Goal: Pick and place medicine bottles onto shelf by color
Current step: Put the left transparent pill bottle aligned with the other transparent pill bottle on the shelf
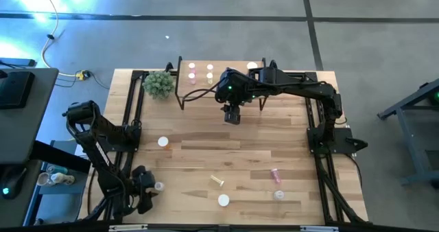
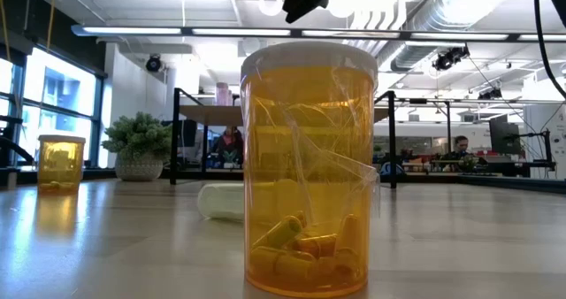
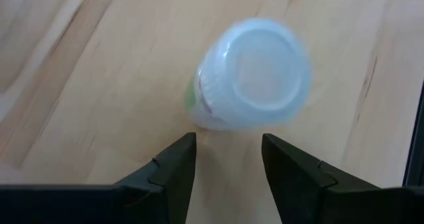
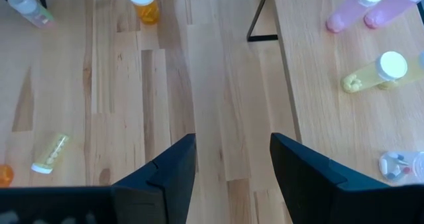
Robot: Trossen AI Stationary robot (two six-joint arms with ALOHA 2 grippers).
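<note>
- The left gripper (image 1: 147, 189) hovers over the near left corner of the table (image 1: 206, 149), fingers apart and empty, pointing down at a pale bottle with a white cap (image 3: 252, 75) that stands just beyond its fingertips.
- In the left wrist view the cap sits ahead of the gap between the fingers, not inside it; closing now would likely pinch air or clip the cap's edge and tip the bottle over.
- The right gripper (image 1: 232, 115) hangs in front of the shelf (image 1: 199, 88) at the far edge, jaws parted with nothing between them.
- On the shelf stand pink bottles (image 4: 348, 8) and two yellow-green bottles (image 4: 374, 71); a clear one (image 4: 401, 164) stands near them.
- On the table, an orange bottle (image 1: 163, 142) stands toward the left edge, and a yellow one lying down (image 1: 217, 181), a pink one lying down (image 1: 275, 174) and 2 more white-capped bottles sit near the near edge.
- Lying bottles may roll if nudged.
- Colour groups are tight on the shelf, so a careless placement could knock neighbours down.
- A potted plant (image 1: 159, 84) stands beside the shelf.
</note>
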